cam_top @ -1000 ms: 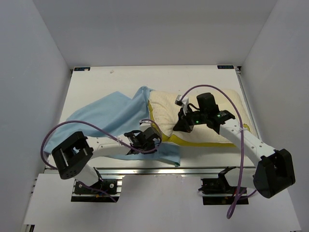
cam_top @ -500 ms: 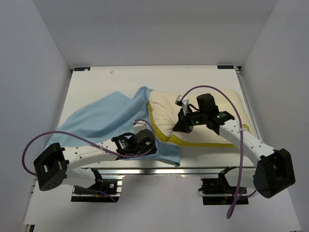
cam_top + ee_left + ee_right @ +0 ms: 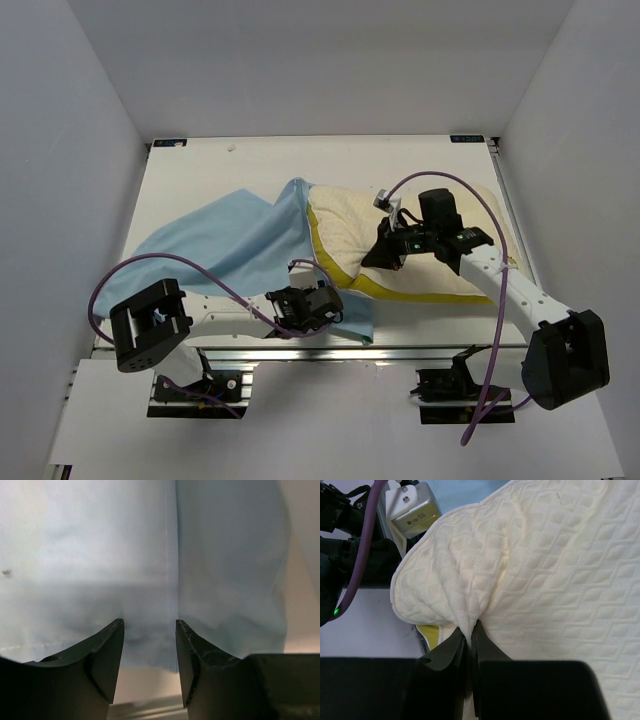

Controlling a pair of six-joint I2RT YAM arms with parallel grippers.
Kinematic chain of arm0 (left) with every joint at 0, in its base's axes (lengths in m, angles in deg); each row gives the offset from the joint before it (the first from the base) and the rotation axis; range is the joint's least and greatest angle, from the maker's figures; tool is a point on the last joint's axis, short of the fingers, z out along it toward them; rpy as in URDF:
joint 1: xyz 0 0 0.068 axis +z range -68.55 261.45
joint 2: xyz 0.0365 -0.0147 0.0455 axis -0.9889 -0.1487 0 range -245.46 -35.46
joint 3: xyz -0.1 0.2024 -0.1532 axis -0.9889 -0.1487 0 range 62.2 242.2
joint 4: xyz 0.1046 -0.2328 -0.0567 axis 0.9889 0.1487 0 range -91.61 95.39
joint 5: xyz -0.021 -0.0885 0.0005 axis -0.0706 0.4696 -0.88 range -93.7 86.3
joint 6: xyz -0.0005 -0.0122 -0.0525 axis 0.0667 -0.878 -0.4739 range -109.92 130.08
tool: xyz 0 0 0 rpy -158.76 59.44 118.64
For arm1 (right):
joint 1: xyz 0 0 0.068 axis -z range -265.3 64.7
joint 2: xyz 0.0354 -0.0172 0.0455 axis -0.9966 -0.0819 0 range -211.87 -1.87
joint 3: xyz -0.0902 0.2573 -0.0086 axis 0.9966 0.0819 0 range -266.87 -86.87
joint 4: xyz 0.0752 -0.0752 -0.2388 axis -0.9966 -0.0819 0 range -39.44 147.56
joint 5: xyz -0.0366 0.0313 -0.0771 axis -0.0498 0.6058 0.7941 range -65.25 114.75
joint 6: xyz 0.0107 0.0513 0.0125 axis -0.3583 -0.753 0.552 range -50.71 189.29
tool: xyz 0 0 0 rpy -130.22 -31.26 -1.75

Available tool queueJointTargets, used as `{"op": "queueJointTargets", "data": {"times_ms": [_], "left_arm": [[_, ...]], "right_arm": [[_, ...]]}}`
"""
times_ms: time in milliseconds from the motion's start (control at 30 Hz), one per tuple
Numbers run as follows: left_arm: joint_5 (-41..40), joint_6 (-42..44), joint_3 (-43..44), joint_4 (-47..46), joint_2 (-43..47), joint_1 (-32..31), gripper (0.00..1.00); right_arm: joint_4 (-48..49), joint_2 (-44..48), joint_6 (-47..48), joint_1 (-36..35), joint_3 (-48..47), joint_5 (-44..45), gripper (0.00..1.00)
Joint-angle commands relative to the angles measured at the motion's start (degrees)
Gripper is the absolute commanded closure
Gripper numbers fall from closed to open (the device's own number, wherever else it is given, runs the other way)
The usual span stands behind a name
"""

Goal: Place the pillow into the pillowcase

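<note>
My right gripper [image 3: 469, 630] is closed on a small fold of the pillow [image 3: 545, 570], pinching the quilted cover near its left end. The pillow lies on the right half of the table [image 3: 200, 165]. Only its left end meets the pillowcase [image 3: 215, 245]. The pillowcase is spread over the left half, blue face up, w/ one flap running under the pillow's front-left corner by the front edge. My left gripper [image 3: 149, 626] hovers low over that flap. Its jaws are apart at medium width, w/ nothing between them and only blue cloth below.

Step, as I judge it: opening the mouth of the case. The pillow is almost all outside, so the task is near the beginning. Next, I think the left must go down, take the upper layer only & lift it. Then the right can push the pillow leftward into the gap. I cannot tell from here which layer is on top.
</note>
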Motion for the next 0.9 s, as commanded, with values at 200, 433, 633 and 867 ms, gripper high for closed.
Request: {"op": "queueJointTargets", "data": {"times_ms": [200,433,633,867], "left_arm": [[-7.1,-1.4,3.0,-4.1,-0.6,-0.3,0.45],[-5.7,-1.7,5.1,-5.5,-7.5,-0.3,0.48],[-7.8,-3.4,8.2,-0.1,-12.6,-0.5,0.57],[-11.2,-5.8,8.0,6.1,-10.8,-2.0,0.71]], "right_arm": [[1.3,1.1,-0.7,0.7,-0.9,-4.9,0.95],[1.8,1.1,-1.6,0.6,-0.8,-5.2,0.95],[2.0,1.6,-1.9,0.7,-0.6,-5.4,0.95],[2.3,1.7,-1.8,0.9,0.1,-5.3,0.95]]}}
